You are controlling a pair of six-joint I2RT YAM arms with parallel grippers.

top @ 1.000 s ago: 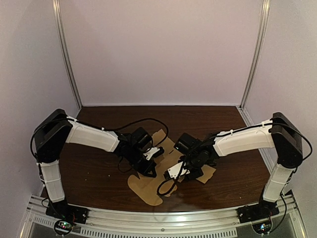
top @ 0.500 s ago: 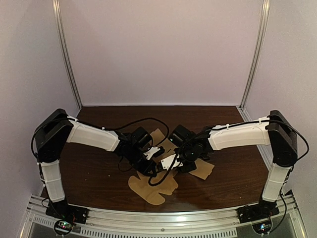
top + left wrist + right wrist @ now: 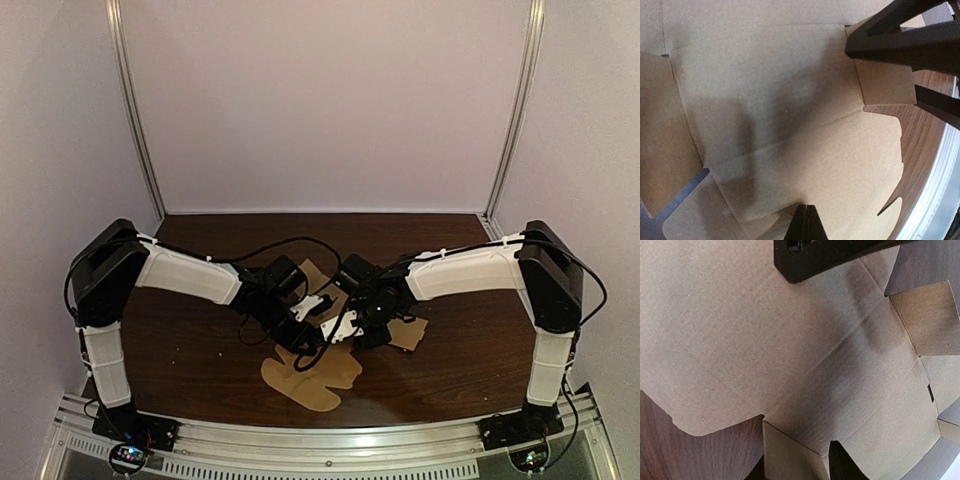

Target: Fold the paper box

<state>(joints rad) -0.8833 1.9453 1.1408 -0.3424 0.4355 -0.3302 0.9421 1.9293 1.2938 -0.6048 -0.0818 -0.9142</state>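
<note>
The flat brown cardboard box blank (image 3: 312, 377) lies on the dark table between both arms and fills both wrist views (image 3: 790, 100) (image 3: 740, 315). My left gripper (image 3: 308, 345) (image 3: 807, 220) is shut, its tips pressed down on a creased panel. My right gripper (image 3: 330, 338) (image 3: 797, 467) is open beside it, with a small raised flap (image 3: 790, 455) (image 3: 885, 82) standing between its fingers (image 3: 900, 40). The left gripper's black body shows at the top of the right wrist view (image 3: 830, 255). Most of the blank's middle is hidden under the grippers in the top view.
Dark wooden table (image 3: 200, 350) enclosed by pale walls. An aluminium rail (image 3: 330, 450) (image 3: 940, 175) runs along the near edge, close to the blank's rounded tabs. Black cables (image 3: 300, 245) loop over the arms. Another flap (image 3: 408, 335) lies flat to the right.
My right arm has swung left and farther in, bringing its gripper next to the left one over the blank. The blank turned slightly with it. The left arm has barely moved.
</note>
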